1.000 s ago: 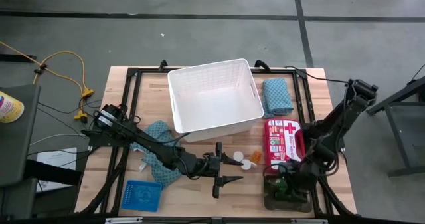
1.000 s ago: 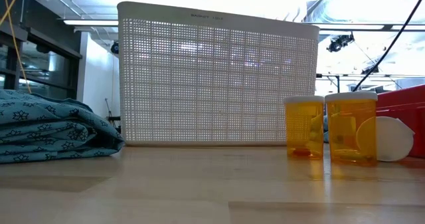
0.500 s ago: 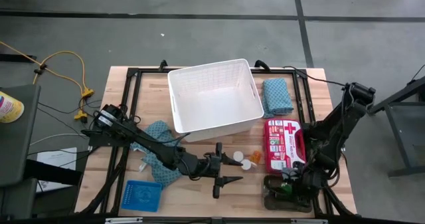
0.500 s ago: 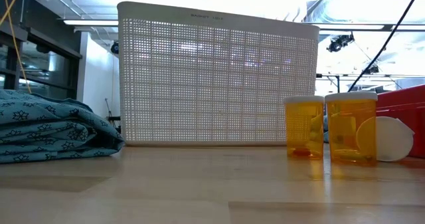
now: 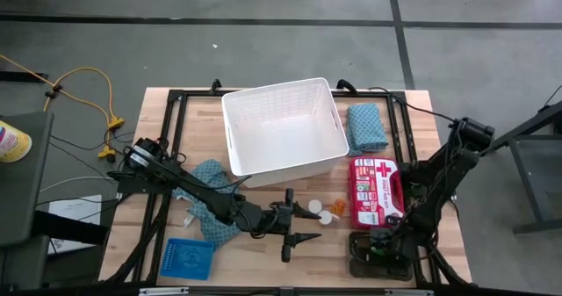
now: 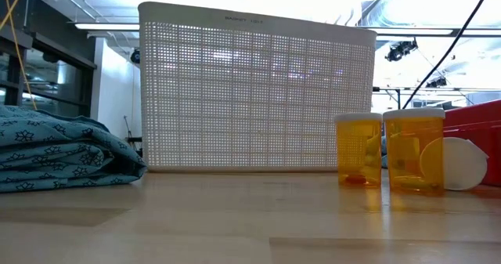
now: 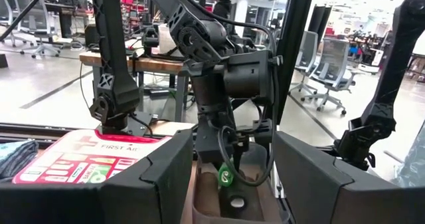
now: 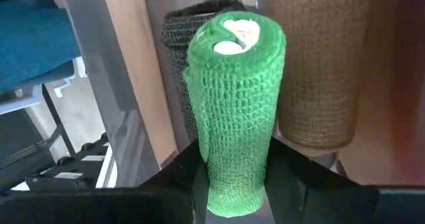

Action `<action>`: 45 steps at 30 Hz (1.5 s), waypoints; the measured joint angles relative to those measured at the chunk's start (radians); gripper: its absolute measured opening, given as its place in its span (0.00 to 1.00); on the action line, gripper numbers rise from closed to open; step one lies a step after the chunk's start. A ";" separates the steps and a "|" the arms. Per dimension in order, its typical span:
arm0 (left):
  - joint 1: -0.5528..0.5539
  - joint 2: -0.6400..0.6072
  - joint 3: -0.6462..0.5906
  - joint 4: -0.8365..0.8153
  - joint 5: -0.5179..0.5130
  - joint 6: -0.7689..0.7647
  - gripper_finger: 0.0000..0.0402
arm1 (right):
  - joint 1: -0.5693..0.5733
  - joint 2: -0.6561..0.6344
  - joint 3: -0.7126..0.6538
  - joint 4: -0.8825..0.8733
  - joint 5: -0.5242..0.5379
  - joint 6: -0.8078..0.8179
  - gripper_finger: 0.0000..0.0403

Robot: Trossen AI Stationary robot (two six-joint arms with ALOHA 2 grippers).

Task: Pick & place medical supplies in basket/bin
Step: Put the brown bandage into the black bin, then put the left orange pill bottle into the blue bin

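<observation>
Green crepe bandage roll [image 8: 234, 111] sits clamped between my right gripper [image 5: 384, 242] fingers, above the grey tray [image 5: 356, 265]. Soft, light and springy, I judge; mid-body grip suits it. My left gripper [image 5: 301, 226] waits, fingers parted.

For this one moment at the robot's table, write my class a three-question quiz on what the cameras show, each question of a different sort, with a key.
1. True or false: the large white rectangular lattice plastic basket already holds the red first-aid pouch.
2. Multiple choice: the right gripper has its fingers shut on a) an orange pill bottle b) a green roll of elastic bandage c) a teal cloth.
3. Fill in: the left gripper waits open beside the two small white round ___.

Key: 1 false, the pouch lies on the table beside the basket; 2 b; 3 caps.
</observation>
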State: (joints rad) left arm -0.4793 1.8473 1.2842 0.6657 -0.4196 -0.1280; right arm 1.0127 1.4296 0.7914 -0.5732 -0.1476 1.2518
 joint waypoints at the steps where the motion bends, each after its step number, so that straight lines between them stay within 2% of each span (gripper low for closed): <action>1: 0.000 0.000 0.000 0.000 0.000 0.000 0.50 | 0.000 0.000 0.000 0.001 0.007 0.000 0.27; 6: 0.000 0.000 0.000 -0.001 0.000 -0.001 0.50 | 0.000 0.000 0.000 0.011 0.012 0.006 0.29; 14: 0.000 0.000 0.000 -0.001 0.000 -0.002 0.50 | 0.000 0.000 -0.001 0.025 0.017 0.007 0.47; 19: 0.000 0.000 0.000 -0.004 0.000 -0.004 0.50 | 0.000 0.000 -0.001 0.060 0.011 0.008 0.53; 22: 0.000 0.000 0.000 -0.007 0.000 -0.004 0.50 | -0.006 0.000 -0.001 0.082 -0.023 0.006 0.54; 26: 0.000 0.000 0.000 -0.007 0.000 -0.004 0.50 | -0.035 -0.003 -0.002 0.084 -0.131 0.001 0.53; 35: 0.000 0.000 0.000 -0.007 0.000 -0.003 0.50 | -0.148 -0.005 -0.002 0.084 -0.279 -0.083 0.53; 40: 0.000 0.000 0.000 -0.007 0.001 -0.003 0.50 | -0.208 -0.042 -0.002 0.084 -0.301 -0.109 0.52; 45: 0.000 0.000 0.000 -0.007 0.000 -0.003 0.50 | -0.250 -0.142 -0.002 0.085 -0.297 -0.123 0.52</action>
State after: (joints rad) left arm -0.4793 1.8473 1.2842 0.6582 -0.4193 -0.1307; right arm 0.7632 1.2873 0.7898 -0.4884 -0.4442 1.1290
